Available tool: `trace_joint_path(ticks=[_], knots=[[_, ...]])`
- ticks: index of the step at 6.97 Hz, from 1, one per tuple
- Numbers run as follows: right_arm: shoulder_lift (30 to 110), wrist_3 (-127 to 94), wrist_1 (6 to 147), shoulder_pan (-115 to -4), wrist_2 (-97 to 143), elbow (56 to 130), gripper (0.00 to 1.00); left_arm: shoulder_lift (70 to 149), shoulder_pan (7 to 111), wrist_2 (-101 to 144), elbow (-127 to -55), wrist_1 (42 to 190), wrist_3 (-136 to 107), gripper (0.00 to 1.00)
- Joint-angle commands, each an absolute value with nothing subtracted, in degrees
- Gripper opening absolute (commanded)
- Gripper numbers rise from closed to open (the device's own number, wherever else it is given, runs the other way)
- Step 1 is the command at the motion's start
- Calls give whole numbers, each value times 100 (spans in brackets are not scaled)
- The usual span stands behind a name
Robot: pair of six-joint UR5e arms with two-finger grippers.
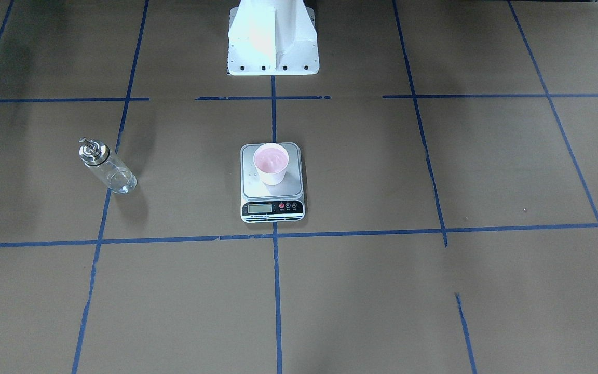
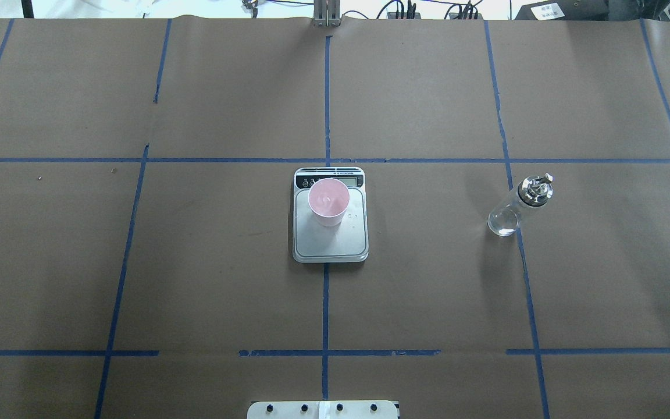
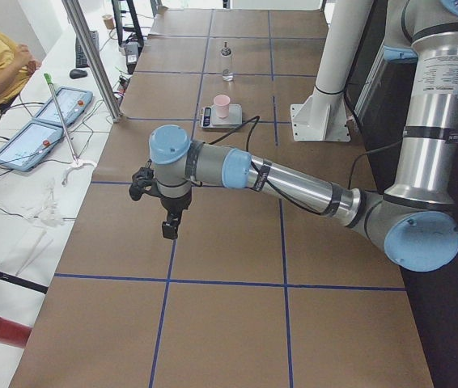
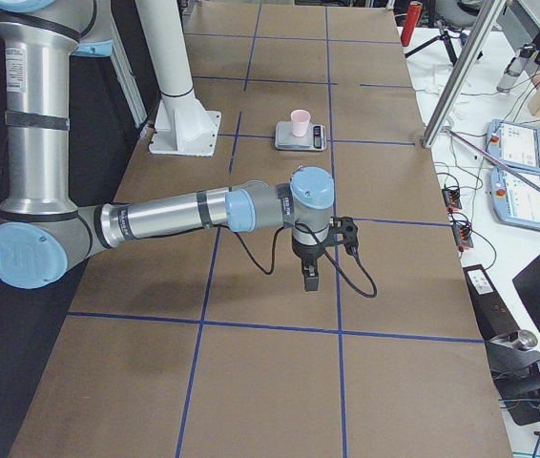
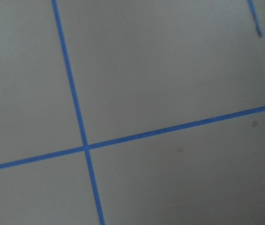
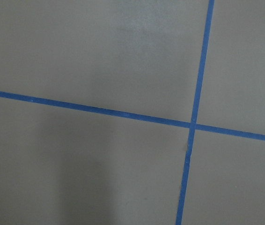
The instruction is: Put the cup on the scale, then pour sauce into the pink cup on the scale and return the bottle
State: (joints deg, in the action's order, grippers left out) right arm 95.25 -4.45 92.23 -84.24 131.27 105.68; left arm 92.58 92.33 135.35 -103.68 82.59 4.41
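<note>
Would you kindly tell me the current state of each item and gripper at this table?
cup: upright on the scale, mouth open, ungripped.
scale: flat on the table, bearing the cup; display unreadable.
bottle: upright on the table, capped, apart from the scale, ungripped.
left gripper: pointing down over bare table, nothing seen in it; open or shut, cannot tell.
right gripper: pointing down over bare table, nothing seen in it; cannot tell.
</note>
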Motion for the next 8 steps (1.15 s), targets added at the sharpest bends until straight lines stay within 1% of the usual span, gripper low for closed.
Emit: trace_joint_path(ticks=[1,2,4,6,8], knots=[[9896,-422,9229,-8743,13348,10529,100,8757,9667,13482,-10275,8691,764,100],[9923,-361,9237,-8971,13507,10451,100,8710,9668,13474,-9918,8936,765,100],[9905,-360,9246,-9088,13719,10512,100,8473,9642,13482,-9634,9044,730,100],[9932,-352,9281,-8966,13676,10608,100,8656,9607,13047,-9642,9079,764,100],[9905,-352,9307,-8449,13667,10538,100,8754,9598,12788,-9756,8818,765,100]])
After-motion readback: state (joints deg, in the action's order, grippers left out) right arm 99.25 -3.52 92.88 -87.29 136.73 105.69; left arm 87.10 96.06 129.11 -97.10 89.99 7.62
